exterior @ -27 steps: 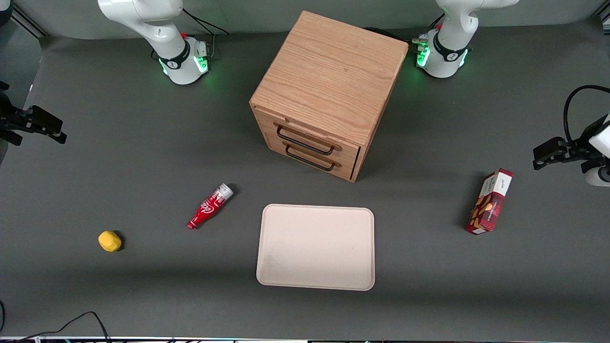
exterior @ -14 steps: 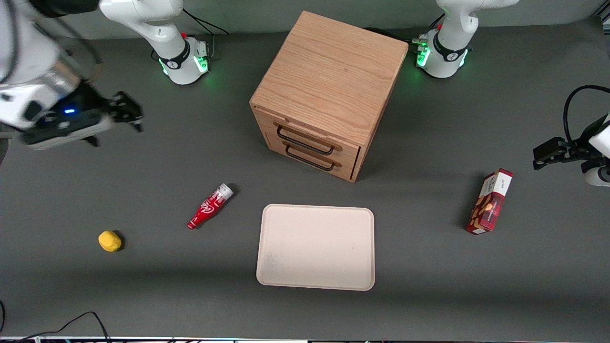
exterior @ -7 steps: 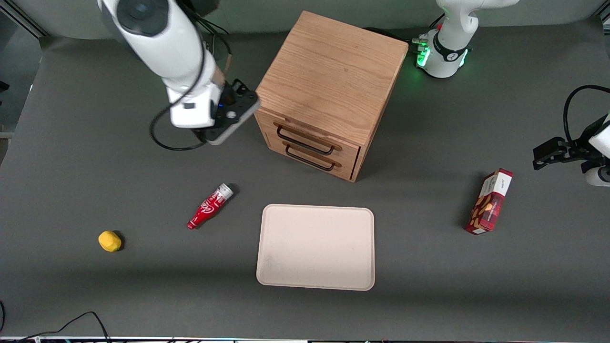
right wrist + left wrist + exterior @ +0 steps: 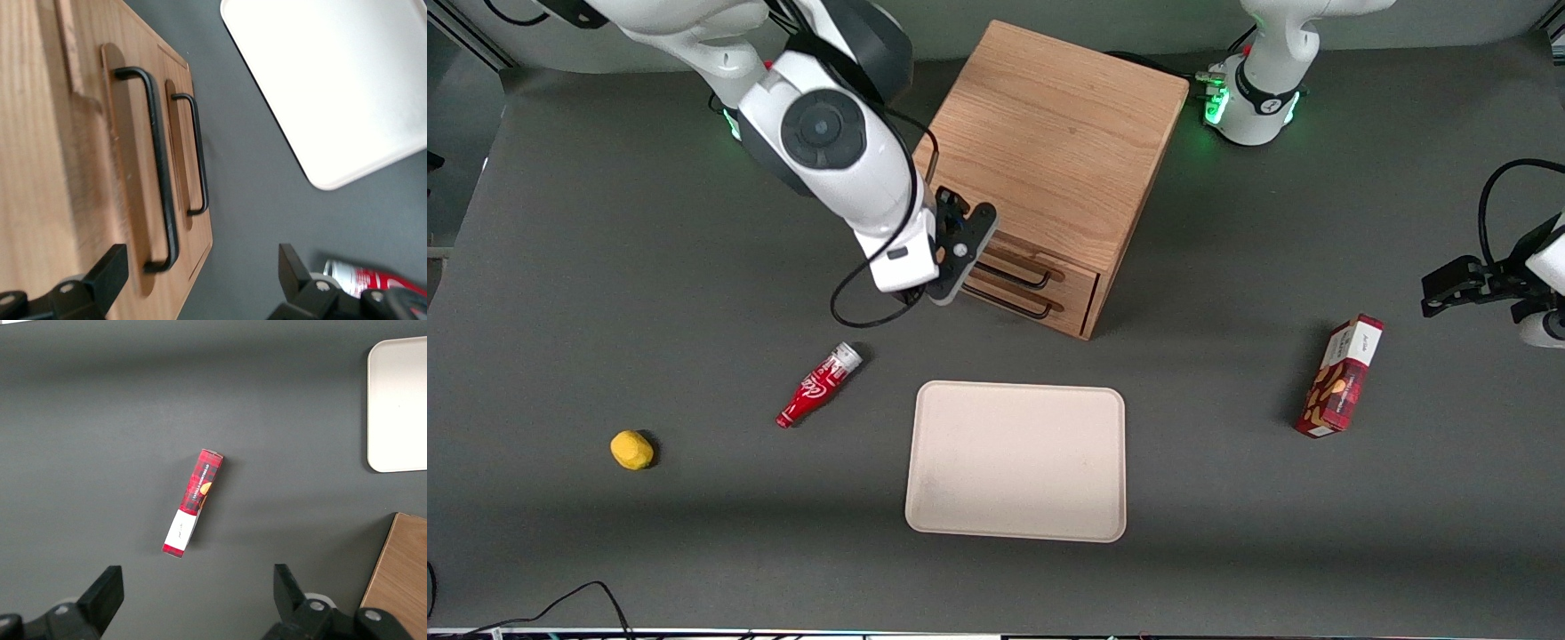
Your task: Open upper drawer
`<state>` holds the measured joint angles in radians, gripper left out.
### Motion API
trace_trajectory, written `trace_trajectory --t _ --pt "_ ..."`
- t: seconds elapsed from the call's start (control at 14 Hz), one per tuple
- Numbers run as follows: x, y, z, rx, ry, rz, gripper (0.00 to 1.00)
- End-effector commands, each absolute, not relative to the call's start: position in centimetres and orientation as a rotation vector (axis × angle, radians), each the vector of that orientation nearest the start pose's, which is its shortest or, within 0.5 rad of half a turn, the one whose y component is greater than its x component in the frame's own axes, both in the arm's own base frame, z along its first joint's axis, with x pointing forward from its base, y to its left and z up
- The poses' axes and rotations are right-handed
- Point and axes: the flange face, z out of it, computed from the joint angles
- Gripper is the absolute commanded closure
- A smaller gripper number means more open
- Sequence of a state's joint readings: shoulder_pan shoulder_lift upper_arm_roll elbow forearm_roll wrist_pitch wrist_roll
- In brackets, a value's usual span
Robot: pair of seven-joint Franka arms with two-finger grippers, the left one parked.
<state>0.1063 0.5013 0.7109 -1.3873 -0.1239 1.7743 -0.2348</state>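
End effector [image 4: 959, 233] hovers at the cabinet [image 4: 1049, 151] front, at the end of the drawer faces nearest the working arm, fingers [image 4: 107, 277] spread wide, gripping nothing. Upper drawer [image 4: 130, 167] sits closed and flush, its black bar handle [image 4: 160, 167] running toward the spread fingers and not yet gripped. Lower drawer [image 4: 183, 157] also shut. Tray [image 4: 1016, 460] lies on the surface [image 4: 1227, 533] nearer the camera than the cabinet, red bottle [image 4: 819, 385] beside it.

red bottle [image 4: 818, 386]: white script, unreadable | red box [image 4: 1342, 376]: print illegible
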Motion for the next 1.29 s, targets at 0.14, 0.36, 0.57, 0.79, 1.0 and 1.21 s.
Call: trace_trajectory --t 0.14,0.36,0.57,0.79,1.0,1.21 --pt "54.4 44.5 45.2 -2.439 -1.474 0.047 0.00" --pt "54.2 45.4 44.1 -2.376 -1.407 0.069 0.00" --pt "54.4 45.7 42.4 -2.370 -1.406 0.053 0.00" --pt "55.7 45.4 40.1 -2.386 -1.411 0.030 0.00" --pt "56.8 45.0 38.0 -2.401 -1.418 0.012 0.00" --pt "58.4 44.2 38.4 -2.407 -1.453 -0.038 0.00"
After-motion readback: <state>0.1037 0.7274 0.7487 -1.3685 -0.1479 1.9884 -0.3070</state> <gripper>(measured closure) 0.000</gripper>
